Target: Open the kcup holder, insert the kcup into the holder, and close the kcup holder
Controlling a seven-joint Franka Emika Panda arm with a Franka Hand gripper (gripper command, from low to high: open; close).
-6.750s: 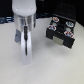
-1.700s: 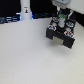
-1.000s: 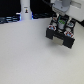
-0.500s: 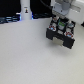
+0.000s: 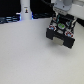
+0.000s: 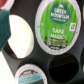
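In the exterior view the black kcup holder (image 5: 63,34) stands at the exterior view's right, its drawer not pulled out, with round slots showing on top. My gripper (image 5: 61,19) hangs straight above it, open and clear of the kcup (image 5: 60,24), whose green top shows just under the fingers. The wrist view looks down on that kcup (image 6: 57,25) with its green label. It looks bigger than a second pod (image 6: 32,75) seated in a slot, so it sits above the holder's black slotted face (image 6: 42,54). An empty dark slot (image 6: 64,67) lies beside it. A teal fingertip shows at the left edge.
A tall white bottle-like object (image 5: 24,9) stands at the back, towards the exterior view's left, before a dark rear strip. The pale tabletop (image 5: 30,55) spreads in front of the holder. A pale round slot (image 6: 19,36) and the teal fingertip (image 6: 3,27) show at the wrist picture's edge.
Since 6.8 s ago the arm has travelled from the middle of the table to above the holder. Over the last second it has barely shifted.
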